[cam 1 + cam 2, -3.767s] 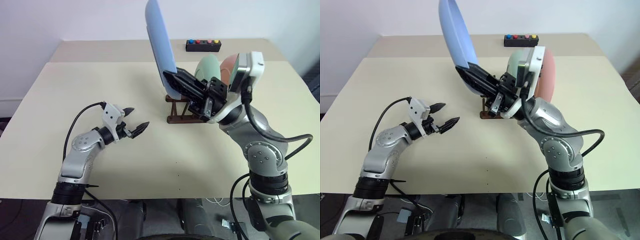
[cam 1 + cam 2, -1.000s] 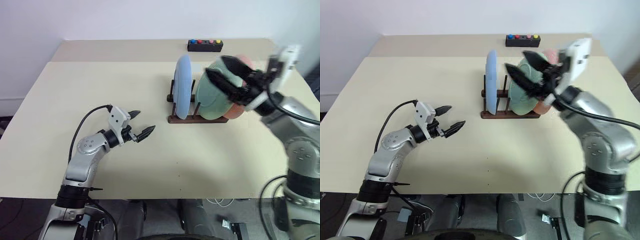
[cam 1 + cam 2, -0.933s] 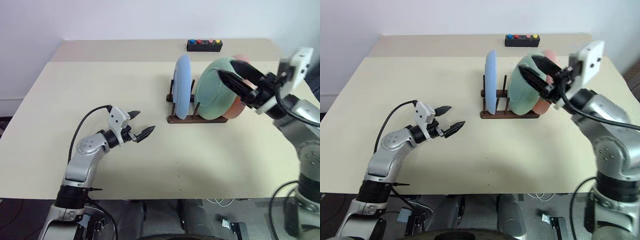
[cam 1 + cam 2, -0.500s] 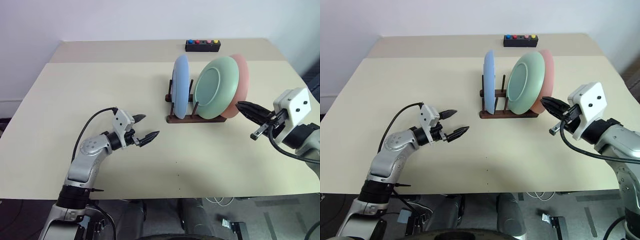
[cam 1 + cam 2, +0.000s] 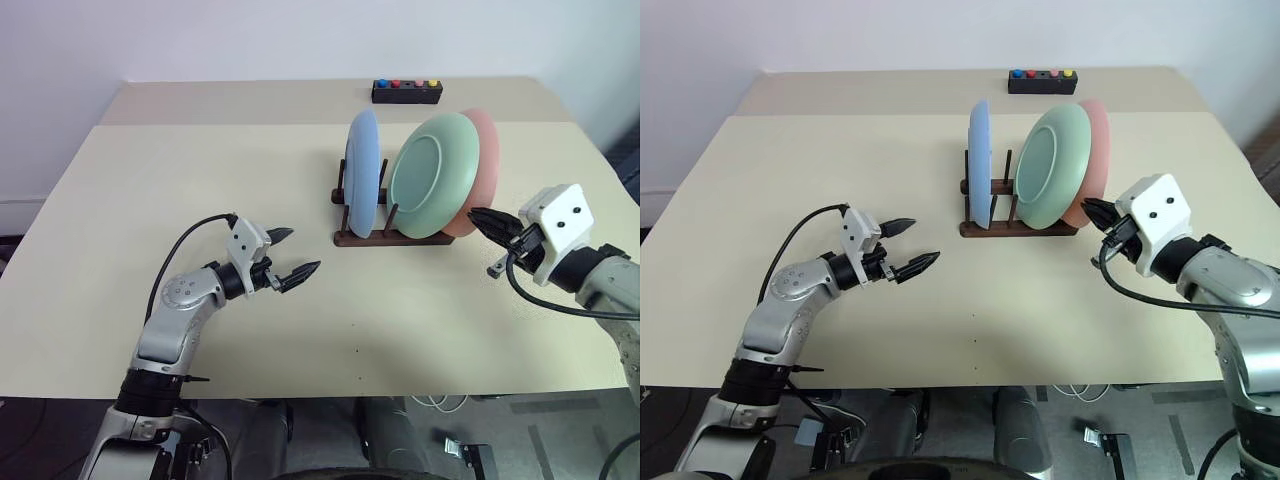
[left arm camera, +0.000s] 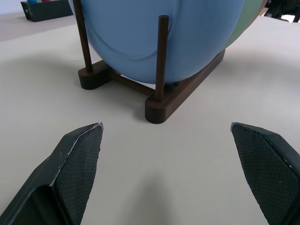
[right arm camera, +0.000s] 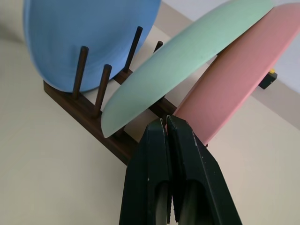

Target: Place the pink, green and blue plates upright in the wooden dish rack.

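While all three plates stand in the rack (image 5: pixel 385 238), both grippers hang free over the table (image 5: pixel 200 170).

Smooth matte cream tabletop fills the frame, with a second table butted against it at the top, a plain white wall behind, and a black button box (image 5: pixel 407 92) at upper centre. Right of centre sits the dark wooden rack of thin round pegs: blue plate (image 5: pixel 362 172) upright, green plate (image 5: pixel 433 175) and pink plate (image 5: pixel 484 160) leaning, all smooth and round. Since the earliest frame, the blue plate has gone from the right gripper (image 5: pixel 481 219) into the rack; that gripper, now empty with fingers pressed together, has dropped low at the right beside the pink plate. Left gripper (image 5: pixel 294 252), lower left, spreads its textured black fingers wide, empty.
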{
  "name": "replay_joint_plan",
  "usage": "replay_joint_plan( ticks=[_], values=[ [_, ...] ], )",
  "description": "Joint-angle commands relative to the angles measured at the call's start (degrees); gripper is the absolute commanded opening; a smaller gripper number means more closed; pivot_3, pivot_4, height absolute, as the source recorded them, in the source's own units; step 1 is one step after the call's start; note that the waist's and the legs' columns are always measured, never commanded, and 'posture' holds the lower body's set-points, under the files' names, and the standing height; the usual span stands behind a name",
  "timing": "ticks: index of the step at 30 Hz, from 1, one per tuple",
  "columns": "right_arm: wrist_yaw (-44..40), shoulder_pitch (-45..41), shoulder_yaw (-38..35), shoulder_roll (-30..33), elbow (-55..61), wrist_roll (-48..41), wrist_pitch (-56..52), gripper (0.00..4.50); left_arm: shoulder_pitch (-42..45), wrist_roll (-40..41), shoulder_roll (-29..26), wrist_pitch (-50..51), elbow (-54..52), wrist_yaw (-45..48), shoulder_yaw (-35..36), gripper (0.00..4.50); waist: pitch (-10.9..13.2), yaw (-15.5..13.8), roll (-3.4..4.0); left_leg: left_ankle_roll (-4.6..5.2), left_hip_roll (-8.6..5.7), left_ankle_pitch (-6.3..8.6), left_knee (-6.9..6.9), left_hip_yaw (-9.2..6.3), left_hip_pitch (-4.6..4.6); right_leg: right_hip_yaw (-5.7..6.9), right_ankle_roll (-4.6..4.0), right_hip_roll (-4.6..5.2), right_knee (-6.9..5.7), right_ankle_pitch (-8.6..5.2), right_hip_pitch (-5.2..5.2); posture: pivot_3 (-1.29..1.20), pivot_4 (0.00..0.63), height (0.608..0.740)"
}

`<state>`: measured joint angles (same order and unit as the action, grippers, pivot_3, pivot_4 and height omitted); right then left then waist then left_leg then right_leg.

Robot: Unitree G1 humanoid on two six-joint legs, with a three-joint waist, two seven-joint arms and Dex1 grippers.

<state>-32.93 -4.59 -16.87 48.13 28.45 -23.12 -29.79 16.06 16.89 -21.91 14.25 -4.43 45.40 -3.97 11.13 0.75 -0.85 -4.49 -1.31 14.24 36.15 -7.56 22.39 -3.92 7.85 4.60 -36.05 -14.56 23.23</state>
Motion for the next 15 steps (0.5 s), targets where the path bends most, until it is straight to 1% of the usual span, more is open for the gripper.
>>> replay_joint_plan(
  ticks=[1,15],
  values=[
    [-0.31,-1.74,0.85,-0.58,-0.76,2.00,2.71,0.08,-0.30,0.14,0.17,-1.05,-1.50,-0.34,0.01,4.50,0.00,0.01,0.00,0.00,0.00,0.00,0.00,0.00,0.00,0.00,0.00,0.00,0.00,0.00,0.00,0.00,0.150,0.740],
    [-2.15,-4.12,4.44,-2.56,2.82,2.04,3.92,0.08,-0.72,0.25,0.19,-0.79,-2.06,-0.59,-0.17,4.50,0.00,0.02,0.00,0.00,0.00,0.00,0.00,0.00,0.00,0.00,0.00,0.00,-0.01,0.00,0.00,0.00,0.150,0.740]
  ],
)
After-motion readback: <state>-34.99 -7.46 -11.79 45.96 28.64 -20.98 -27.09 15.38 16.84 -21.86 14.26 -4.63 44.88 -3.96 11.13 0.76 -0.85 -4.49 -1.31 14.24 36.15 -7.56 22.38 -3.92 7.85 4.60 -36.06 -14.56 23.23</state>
